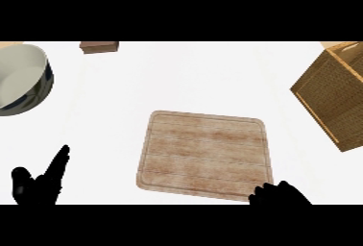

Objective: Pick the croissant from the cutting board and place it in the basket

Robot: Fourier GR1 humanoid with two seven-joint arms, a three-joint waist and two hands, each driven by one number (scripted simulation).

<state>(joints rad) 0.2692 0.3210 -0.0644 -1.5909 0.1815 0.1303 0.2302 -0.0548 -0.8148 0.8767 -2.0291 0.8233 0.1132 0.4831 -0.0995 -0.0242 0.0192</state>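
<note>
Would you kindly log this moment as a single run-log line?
cutting board: no croissant visible | right hand: at board's near right corner | left hand: open, resting lower left | basket: upper right

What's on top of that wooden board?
Only bare wood shows on the cutting board. The right hand covers its near right corner; anything beneath is hidden.

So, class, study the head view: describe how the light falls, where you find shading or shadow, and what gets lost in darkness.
Head view: even, bright light; the counter is almost pure white, with barely any shadow round the cutting board. Same view: soft shading inside the bowl; the left hand and right hand read as flat black shapes, surface detail lost.
</note>
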